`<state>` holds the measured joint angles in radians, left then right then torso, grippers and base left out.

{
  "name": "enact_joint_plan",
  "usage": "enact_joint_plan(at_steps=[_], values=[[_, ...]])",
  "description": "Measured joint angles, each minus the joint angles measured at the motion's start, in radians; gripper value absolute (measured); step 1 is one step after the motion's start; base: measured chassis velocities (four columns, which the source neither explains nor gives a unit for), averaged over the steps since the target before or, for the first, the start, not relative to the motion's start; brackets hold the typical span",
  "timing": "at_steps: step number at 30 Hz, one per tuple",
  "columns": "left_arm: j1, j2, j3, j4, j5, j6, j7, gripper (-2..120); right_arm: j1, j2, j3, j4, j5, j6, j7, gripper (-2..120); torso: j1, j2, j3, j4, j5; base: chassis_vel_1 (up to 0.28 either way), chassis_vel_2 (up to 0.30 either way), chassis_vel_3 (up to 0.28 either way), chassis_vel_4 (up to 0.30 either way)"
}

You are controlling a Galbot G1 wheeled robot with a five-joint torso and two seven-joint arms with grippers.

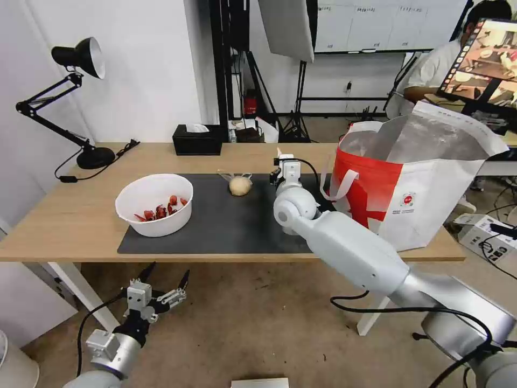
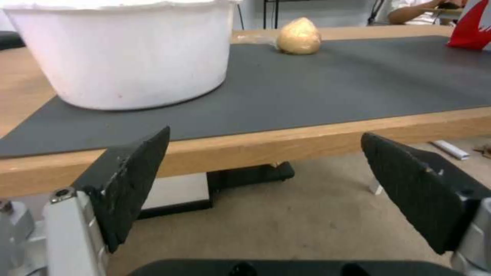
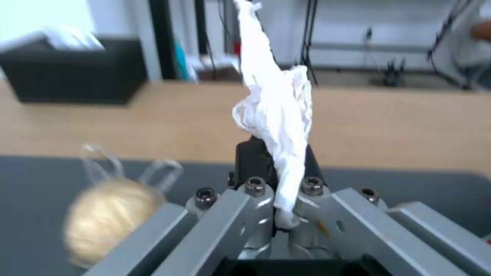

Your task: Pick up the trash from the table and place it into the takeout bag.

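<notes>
The right end effector (image 3: 279, 214), clamped on a thin tail of crumpled white tissue (image 3: 276, 111), hovers above the counter (image 1: 81, 215) beside the white-and-red insulated takeout bag (image 1: 414, 183); that slim pinch could slip mid-swing.

My right arm (image 1: 344, 242) covers the dark mat's lower right corner and part of the takeout bag (image 1: 431, 188), whose bottom inside I can't see. In the right wrist view the knotted bag (image 3: 105, 218) at lower left is blurred, and the tissue (image 3: 276, 115) runs off the top edge. In the left wrist view the white bowl (image 2: 128, 53) is cut off at upper left, contents hidden.
</notes>
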<state>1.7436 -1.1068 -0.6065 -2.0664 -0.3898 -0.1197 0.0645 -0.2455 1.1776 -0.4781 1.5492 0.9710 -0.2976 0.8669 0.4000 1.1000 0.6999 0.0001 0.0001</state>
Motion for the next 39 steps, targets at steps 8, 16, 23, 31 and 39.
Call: enact_joint_plan(at_steps=[8,16,23,31,39], values=[[0.021,-0.016,-0.005,-0.006,0.001,-0.007,0.000,100,-0.062,-0.067,0.028,0.110,-0.244,0.110,-0.108,0,0.000,0.000,0.000,-0.0001,0.0001,0.000,0.000,0.000,0.000],[0.020,-0.019,0.003,-0.002,0.005,-0.007,-0.004,100,-0.137,-0.108,0.135,0.176,-0.439,0.239,-0.170,0,0.000,0.000,0.000,-0.0001,0.0000,0.000,0.000,0.000,0.000],[0.011,-0.017,0.014,0.000,0.002,-0.007,-0.020,100,-0.197,-0.185,0.257,0.285,-0.526,0.263,-0.087,0,0.000,0.000,0.000,-0.0001,0.0001,0.000,0.000,0.000,0.000],[0.008,-0.018,0.021,-0.006,-0.013,0.008,-0.024,100,-0.268,-0.287,0.365,0.373,-0.473,0.185,0.008,0,0.000,0.000,0.000,-0.0002,0.0001,0.000,0.000,0.000,0.000],[-0.007,-0.026,0.036,-0.017,-0.021,0.022,-0.023,100,-0.297,-0.335,0.411,0.381,-0.404,0.144,0.029,0,0.000,0.000,0.000,-0.0001,0.0001,0.000,0.000,0.000,0.000]])
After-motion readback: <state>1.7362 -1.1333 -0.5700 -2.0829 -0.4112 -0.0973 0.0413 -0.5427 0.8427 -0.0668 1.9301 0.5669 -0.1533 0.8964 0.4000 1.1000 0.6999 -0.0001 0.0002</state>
